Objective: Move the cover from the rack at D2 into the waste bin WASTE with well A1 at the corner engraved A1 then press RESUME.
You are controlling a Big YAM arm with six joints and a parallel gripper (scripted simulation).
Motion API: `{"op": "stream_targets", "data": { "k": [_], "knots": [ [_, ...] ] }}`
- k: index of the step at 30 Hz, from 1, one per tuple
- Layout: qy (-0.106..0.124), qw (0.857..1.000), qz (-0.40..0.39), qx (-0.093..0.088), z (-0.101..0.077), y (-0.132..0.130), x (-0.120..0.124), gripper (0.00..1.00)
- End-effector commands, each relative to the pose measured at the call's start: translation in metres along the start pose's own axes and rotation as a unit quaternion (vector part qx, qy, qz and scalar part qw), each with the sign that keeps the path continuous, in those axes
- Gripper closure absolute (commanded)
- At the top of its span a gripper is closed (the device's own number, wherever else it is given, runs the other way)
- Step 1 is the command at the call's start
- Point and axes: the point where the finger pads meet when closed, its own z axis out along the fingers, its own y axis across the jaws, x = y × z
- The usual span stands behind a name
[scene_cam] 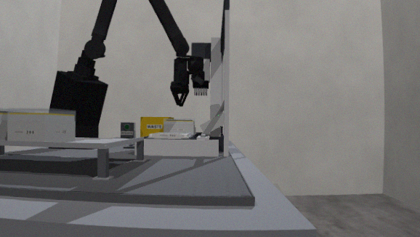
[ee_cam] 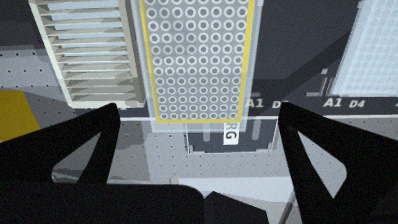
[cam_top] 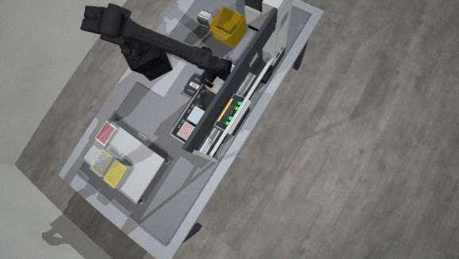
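Observation:
In the wrist view the 200 uL tip rack (ee_cam: 197, 60) at D2 has a yellow frame and many round holes, and a pale see-through cover lies over it. My gripper (ee_cam: 199, 111) is open and empty. It hangs high above the deck, over the rack's near end and the spare nest RG (ee_cam: 230, 132). In the side view the gripper (scene_cam: 180, 96) points down well above the rack (scene_cam: 178, 126). From above, the gripper (cam_top: 208, 81) is beside the dark gantry. The yellow WASTE bin (cam_top: 228, 25) and the RESUME box (cam_top: 204, 17) stand at the far end of the table.
The trough reservoir (ee_cam: 87, 50) at D1 is left of the rack, and an open plate (ee_cam: 367, 50) at D4 is to the right. The handler's pipette head (scene_cam: 200, 89) hangs close beside the gripper. The shelf unit (cam_top: 127, 159) holds racks and plates.

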Motion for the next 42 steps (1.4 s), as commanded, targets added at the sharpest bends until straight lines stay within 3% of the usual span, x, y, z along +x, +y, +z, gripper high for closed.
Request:
{"op": "stream_targets", "data": {
  "k": [1,42],
  "knots": [
    [-0.001,1.0,-0.003,0.0,0.011,-0.002,-0.003,0.0],
    [-0.013,1.0,0.0,-0.003,0.066,0.0,-0.017,0.0]
  ]
}}
